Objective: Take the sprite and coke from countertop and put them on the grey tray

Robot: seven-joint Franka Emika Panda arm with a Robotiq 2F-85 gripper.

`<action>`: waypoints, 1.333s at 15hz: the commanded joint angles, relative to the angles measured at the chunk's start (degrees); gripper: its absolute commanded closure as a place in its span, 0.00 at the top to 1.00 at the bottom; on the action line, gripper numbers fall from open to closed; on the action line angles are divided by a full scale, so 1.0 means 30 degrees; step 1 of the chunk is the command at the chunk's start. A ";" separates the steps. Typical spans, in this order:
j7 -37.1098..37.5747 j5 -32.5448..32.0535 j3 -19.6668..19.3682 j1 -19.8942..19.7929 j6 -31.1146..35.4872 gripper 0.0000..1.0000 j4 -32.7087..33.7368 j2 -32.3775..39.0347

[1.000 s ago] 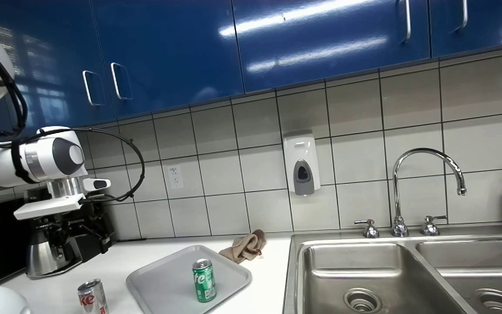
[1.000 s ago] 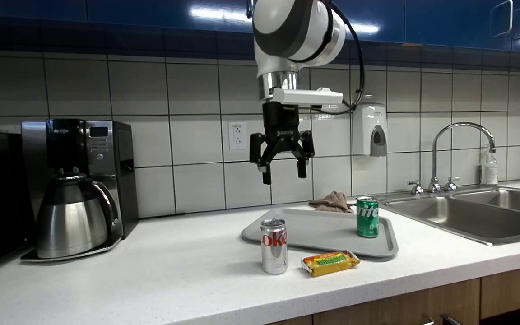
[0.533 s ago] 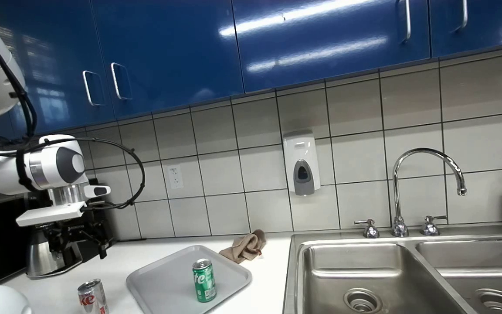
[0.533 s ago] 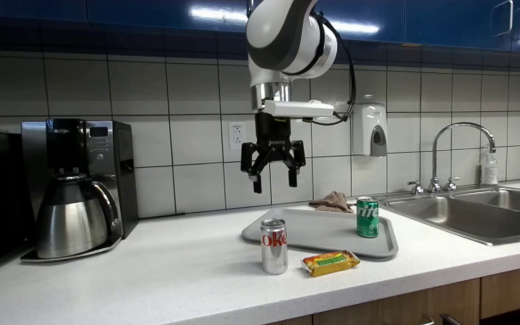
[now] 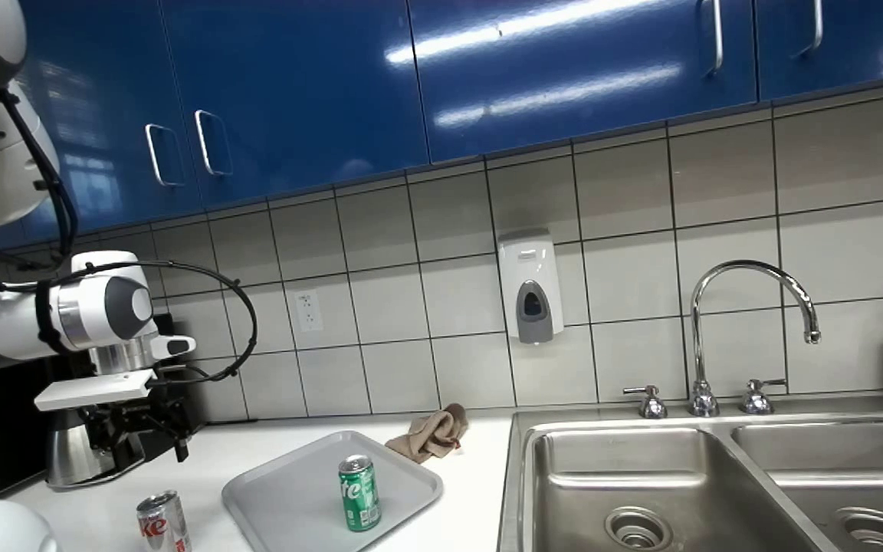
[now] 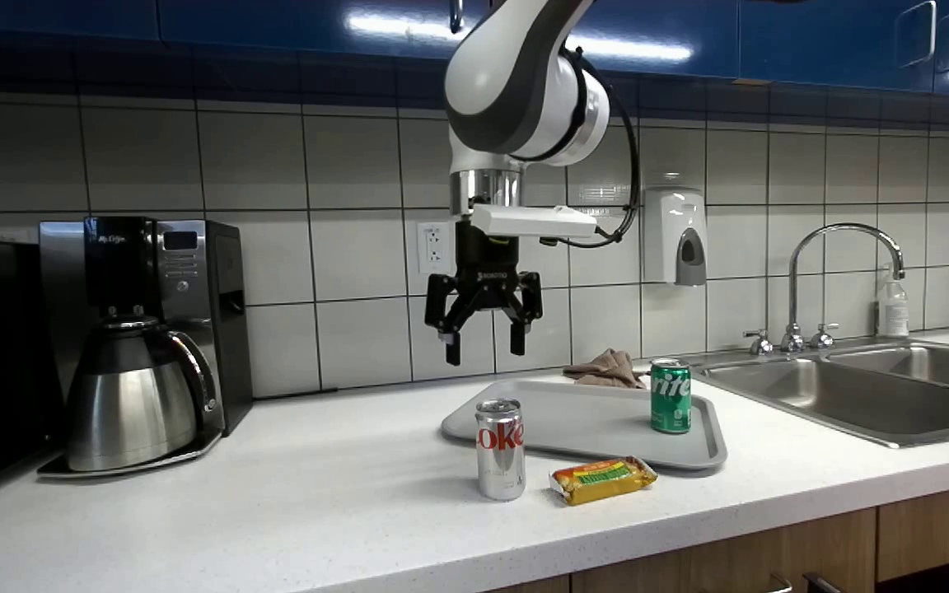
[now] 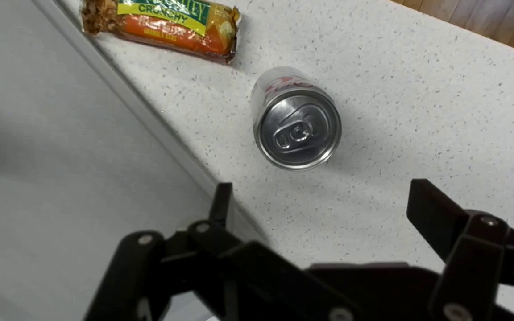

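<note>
We're holding hand [image 6: 485,353] wide above speckled counter [image 6: 343,486]; smooth metal coke [image 6: 500,465] standing between low-rimmed grey tray [image 6: 577,416] and counter edge, open air above it.

White, dark-speckled kitchen countertop [image 6: 293,502] bearing several things.
A silver cylindrical can [image 6: 501,453] with red lettering stands upright near a light-grey rectangular tray [image 6: 582,418]; a gold-wrapped snack bar [image 6: 603,480] lies near both, a crumpled brown cloth [image 6: 606,371] just beside the tray, a black-and-steel coffee maker [image 6: 145,338] well apart.
</note>
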 commanded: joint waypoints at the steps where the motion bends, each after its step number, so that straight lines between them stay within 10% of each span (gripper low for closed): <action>1: 0.0072 -0.0311 -0.0015 0.0204 0.0407 1.00 0.0229 0.0428; 20: 0.0215 -0.0808 -0.0370 0.0489 0.1456 1.00 -0.0753 0.1595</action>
